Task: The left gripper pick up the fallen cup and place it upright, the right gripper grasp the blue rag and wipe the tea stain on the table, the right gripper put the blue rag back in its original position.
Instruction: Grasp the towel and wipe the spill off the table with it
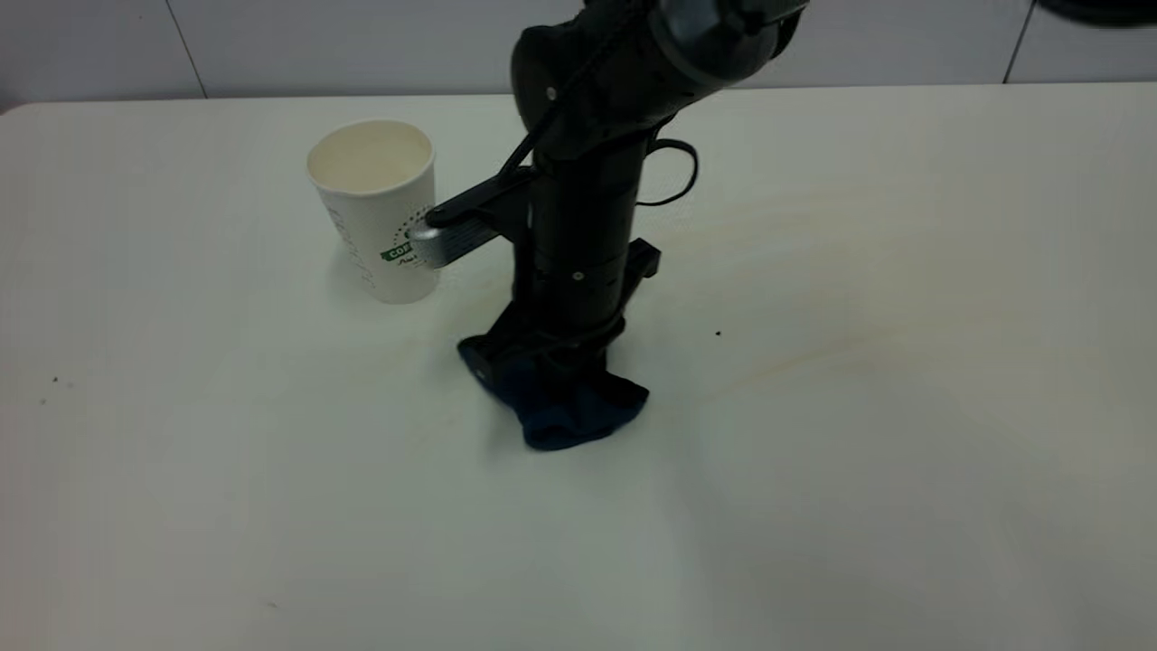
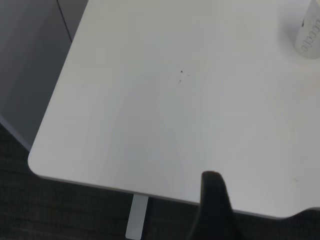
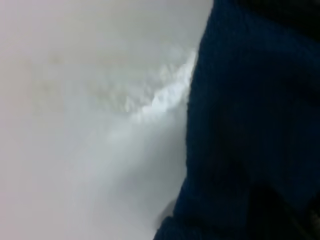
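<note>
The cup [image 1: 380,208] stands upright on the table [image 1: 904,506] at the back left, its base showing in the left wrist view [image 2: 310,32]. My right gripper [image 1: 542,362] points straight down in the middle of the table, shut on the blue rag [image 1: 569,411], which it presses bunched against the tabletop. The rag [image 3: 250,125] fills much of the right wrist view, beside a wet sheen. Faint pale-brown streaks of the tea stain [image 1: 786,362] lie right of the rag; no puddle shows. My left gripper [image 2: 260,212] hangs over the table's near edge, far from the cup, open and holding nothing.
A tiny black speck [image 1: 719,333] sits right of the right arm. More small specks [image 2: 181,76] mark the left part of the table. A rounded table corner [image 2: 37,162] and dark floor lie below the left gripper. A pale wall runs behind the table.
</note>
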`<action>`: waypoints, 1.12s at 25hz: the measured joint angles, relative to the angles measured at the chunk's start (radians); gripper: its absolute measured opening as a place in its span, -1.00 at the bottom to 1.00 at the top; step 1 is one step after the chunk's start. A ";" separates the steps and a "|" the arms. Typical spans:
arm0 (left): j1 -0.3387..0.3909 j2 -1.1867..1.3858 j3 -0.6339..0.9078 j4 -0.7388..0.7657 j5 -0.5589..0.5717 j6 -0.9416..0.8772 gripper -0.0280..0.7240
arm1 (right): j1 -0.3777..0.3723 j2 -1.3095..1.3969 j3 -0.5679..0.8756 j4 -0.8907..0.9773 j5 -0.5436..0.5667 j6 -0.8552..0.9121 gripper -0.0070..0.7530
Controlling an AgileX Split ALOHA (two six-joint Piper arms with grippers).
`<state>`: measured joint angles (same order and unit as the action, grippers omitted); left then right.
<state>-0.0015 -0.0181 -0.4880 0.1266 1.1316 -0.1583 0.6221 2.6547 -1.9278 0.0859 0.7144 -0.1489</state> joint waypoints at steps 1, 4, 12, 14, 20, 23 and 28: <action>0.000 0.000 0.000 0.000 0.000 0.000 0.57 | 0.000 0.023 -0.044 0.000 0.015 0.000 -0.85; 0.000 0.000 0.000 0.000 0.000 0.000 0.57 | -0.006 0.086 -0.177 -0.014 0.079 0.001 -0.85; 0.000 0.000 0.000 0.000 0.000 0.000 0.57 | -0.105 0.213 -0.469 -0.150 0.198 0.098 -0.85; 0.000 0.000 0.000 0.000 0.000 0.000 0.57 | -0.165 0.225 -0.495 -0.168 0.205 0.123 -0.85; 0.000 0.000 0.000 0.000 0.000 0.000 0.57 | -0.354 0.230 -0.506 -0.227 0.210 0.174 -0.85; 0.000 0.000 0.000 0.000 0.000 0.000 0.57 | -0.384 0.231 -0.506 -0.237 0.213 0.176 -0.85; 0.000 0.000 0.000 0.000 0.000 0.000 0.57 | -0.345 0.233 -0.507 -0.233 0.209 0.149 -0.85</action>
<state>-0.0015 -0.0181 -0.4880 0.1266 1.1316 -0.1583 0.2771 2.8876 -2.4350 -0.1467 0.9230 0.0000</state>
